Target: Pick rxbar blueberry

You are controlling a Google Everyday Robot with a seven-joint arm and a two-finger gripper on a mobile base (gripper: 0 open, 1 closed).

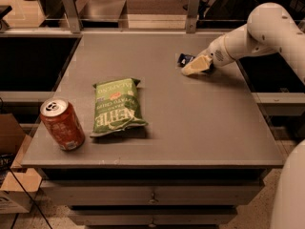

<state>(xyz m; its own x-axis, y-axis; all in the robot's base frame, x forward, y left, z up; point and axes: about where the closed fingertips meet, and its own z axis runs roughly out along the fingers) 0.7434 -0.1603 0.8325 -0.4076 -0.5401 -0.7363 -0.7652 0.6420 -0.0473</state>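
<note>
The rxbar blueberry (pixel 184 59) is a small dark navy bar lying flat on the grey table (pixel 200 123) at the far right. Only its left end and a bit of its right end show; the rest is hidden under my gripper. My gripper (pixel 194 67), beige at its tip, reaches in from the right on a white arm (pixel 267 32). It is low over the table, right at the bar's near right side. I cannot tell whether it touches the bar.
A green Kettle chip bag (pixel 116 105) lies flat at the table's middle left. A red-orange soda can (pixel 62 124) stands upright near the front left corner. Metal posts (pixel 69 6) and a rail run along the back edge.
</note>
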